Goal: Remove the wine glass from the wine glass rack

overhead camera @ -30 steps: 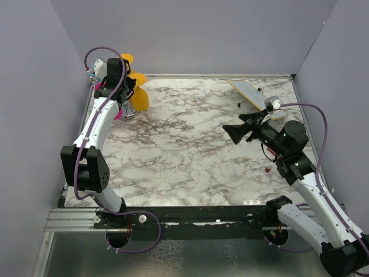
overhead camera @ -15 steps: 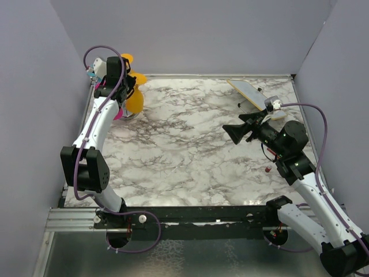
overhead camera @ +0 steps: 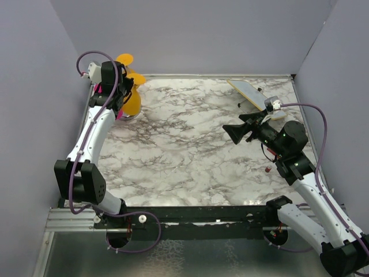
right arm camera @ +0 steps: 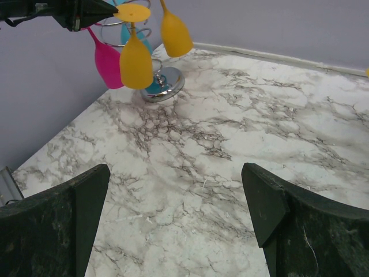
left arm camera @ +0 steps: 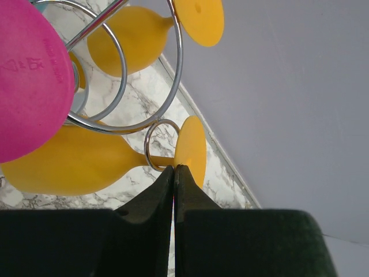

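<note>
Presently, left gripper (left arm camera: 174, 168) is clamped on the foot of a yellow wine glass (left arm camera: 69, 167); the glass hangs in a hoop of the rack (right arm camera: 167, 85), not yet drawn out. Right gripper (right arm camera: 176, 199) is spread wide above the surface (right arm camera: 230, 144), idle.

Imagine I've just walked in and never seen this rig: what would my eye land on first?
The bright yellow plastic wine glasses hanging upside down from the thin silver wire rack in the table's far left corner, beside a pink one. The left claw is shut on the foot of one yellow glass. The right claw hangs open over the white marbled tabletop.
</note>
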`<state>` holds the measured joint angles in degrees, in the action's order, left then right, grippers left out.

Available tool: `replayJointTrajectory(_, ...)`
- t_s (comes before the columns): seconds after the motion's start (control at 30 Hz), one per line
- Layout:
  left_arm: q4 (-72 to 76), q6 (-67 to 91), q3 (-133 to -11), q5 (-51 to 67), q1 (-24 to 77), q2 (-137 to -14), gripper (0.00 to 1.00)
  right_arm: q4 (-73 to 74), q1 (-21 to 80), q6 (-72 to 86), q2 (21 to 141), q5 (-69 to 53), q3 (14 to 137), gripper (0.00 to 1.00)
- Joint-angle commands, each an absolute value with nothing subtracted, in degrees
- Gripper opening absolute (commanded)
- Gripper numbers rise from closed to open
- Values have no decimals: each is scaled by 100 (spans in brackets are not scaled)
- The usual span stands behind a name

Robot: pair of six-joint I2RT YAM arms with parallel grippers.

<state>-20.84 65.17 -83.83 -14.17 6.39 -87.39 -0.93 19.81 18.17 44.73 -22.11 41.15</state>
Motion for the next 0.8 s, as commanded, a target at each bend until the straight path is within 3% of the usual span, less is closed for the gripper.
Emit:
replayJointTrajectory(0.0, -1561, 6801, -8116, -1349, 642, -8389, 0, -195, 2013, 1778, 4420, -2093, 4085, 100)
replayJointTrajectory(0.77, -792, 7339, -7354, 68, 505, -8204, 0, -154, 2010, 1802, 4498, -2109, 4123, 100)
